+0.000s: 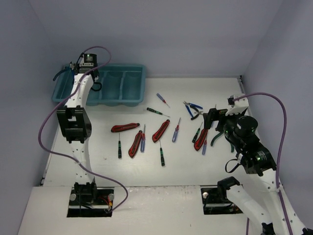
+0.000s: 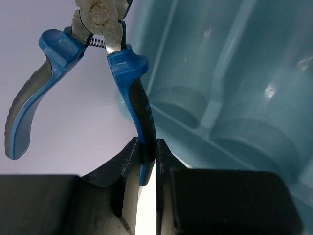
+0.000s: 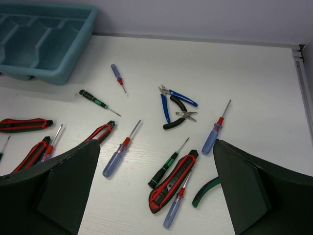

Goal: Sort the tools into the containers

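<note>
Since the left jaws are clamped on only one handle of the blue-handled pliers point(image 2: 132, 93), with the other handle sprung wide and the head pointing away from the grip, the release over the teal tray point(image 1: 139, 73) at the worktop's point(image 1: 220, 88) far left corner calls for care. The left wrist view shows a compartment point(image 2: 254, 132) just beside the tool, but not whether the pliers sit fully over it. The arm would therefore do well to centre over one long compartment, lower close to its floor, line the tool up with the dividers, and only then part the jaws. The right jaws stand wide apart and empty above the worktop's right side, over loose screwdrivers, a red-and-black utility knife point(image 3: 173, 181) and a second pair of blue pliers point(image 3: 173, 100).
</note>
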Robot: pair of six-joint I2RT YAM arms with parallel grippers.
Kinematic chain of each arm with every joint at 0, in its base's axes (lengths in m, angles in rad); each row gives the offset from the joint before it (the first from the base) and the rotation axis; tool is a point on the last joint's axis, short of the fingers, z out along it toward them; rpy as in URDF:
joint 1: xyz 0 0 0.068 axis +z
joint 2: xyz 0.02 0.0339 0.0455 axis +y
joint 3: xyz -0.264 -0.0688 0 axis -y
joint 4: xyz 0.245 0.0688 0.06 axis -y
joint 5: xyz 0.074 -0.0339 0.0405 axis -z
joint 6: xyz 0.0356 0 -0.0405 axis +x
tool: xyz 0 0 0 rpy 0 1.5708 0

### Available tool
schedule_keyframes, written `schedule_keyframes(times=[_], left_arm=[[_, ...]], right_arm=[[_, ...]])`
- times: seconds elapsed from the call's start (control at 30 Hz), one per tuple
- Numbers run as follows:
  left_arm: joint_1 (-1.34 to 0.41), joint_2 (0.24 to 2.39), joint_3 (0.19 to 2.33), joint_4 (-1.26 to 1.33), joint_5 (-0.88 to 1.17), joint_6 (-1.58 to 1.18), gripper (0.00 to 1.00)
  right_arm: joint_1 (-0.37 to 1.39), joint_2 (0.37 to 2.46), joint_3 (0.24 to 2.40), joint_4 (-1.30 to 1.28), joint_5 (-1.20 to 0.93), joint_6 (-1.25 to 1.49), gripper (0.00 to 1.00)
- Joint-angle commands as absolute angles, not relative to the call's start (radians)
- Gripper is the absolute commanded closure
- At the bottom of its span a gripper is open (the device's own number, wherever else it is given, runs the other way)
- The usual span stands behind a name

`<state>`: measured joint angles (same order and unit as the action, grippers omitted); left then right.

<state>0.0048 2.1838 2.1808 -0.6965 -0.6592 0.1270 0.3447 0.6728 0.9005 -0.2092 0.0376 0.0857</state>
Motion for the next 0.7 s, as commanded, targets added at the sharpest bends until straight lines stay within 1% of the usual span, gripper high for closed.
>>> schedule_keyframes(times=[0.0, 0.23, 0.47, 0.67], left_arm=[[0.066, 2.194, 2.236, -0.534, -0.719, 0.214, 1.00], [0.089, 2.316, 2.287, -0.465, -0.672, 0.259, 1.00], [0.113, 2.362, 2.264, -0.409, -0.558, 0.257, 0.99], [0.141, 2.392, 2.267, -0.400, -0.541, 0.252, 0.97]], right_arm=[[0.353, 0.705, 0.926, -0.196, 0.012, 0.099, 0.00], [0.353, 0.761, 0.931, -0.207, 0.009, 0.126, 0.00], [0.353, 0.803, 0.957, -0.209, 0.008, 0.132, 0.00], [0.353, 0.789, 0.958, -0.210, -0.012, 0.161, 0.00]])
